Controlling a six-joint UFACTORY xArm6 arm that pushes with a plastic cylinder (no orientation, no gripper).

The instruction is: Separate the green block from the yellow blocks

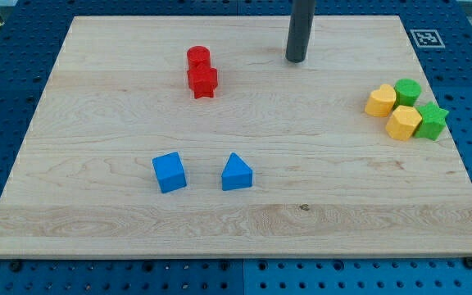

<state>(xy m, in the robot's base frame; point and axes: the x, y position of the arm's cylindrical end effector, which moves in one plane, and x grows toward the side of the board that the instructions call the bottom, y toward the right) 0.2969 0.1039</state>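
Observation:
A green round block (pixel 407 91) and a green star block (pixel 432 120) sit at the view's right, packed against two yellow blocks: a heart-like yellow block (pixel 380 101) and a yellow hexagon block (pixel 403 122). The green round block touches both yellow blocks; the green star touches the yellow hexagon. My tip (pixel 296 59) is near the view's top centre, well to the left of this cluster and above it, touching no block.
A red cylinder (pixel 198 57) and a red star block (pixel 202 81) sit together at upper left of centre. A blue cube (pixel 169 172) and a blue triangular block (pixel 236 173) lie lower centre. The wooden board's right edge (pixel 457 156) runs close to the cluster.

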